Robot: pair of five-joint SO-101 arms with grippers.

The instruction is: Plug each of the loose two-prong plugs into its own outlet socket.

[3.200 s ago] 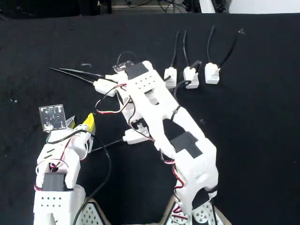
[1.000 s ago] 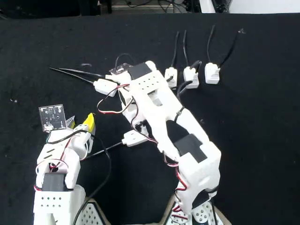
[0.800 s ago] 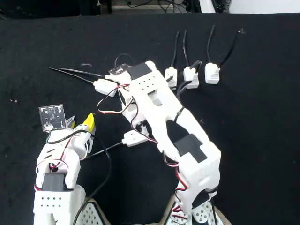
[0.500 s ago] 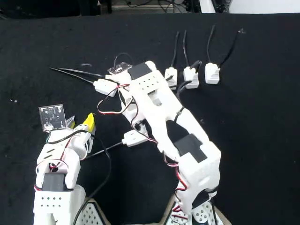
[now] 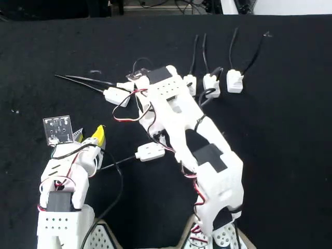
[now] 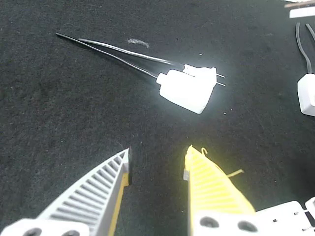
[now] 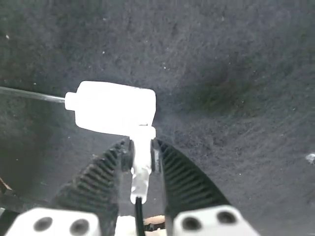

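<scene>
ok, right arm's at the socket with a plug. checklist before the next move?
1. Grip: right gripper is shut on the plug, which sits straight in it. ok.
2. Contact: the plug's front end meets the side of the socket block. ok.
3. Seating: the joint is hidden by the plug's own body. cannot tell.
4. Left gripper: open, holding nothing, apart from the block. ok.
5. Other plug: lies loose, in no socket. not ok.
</scene>
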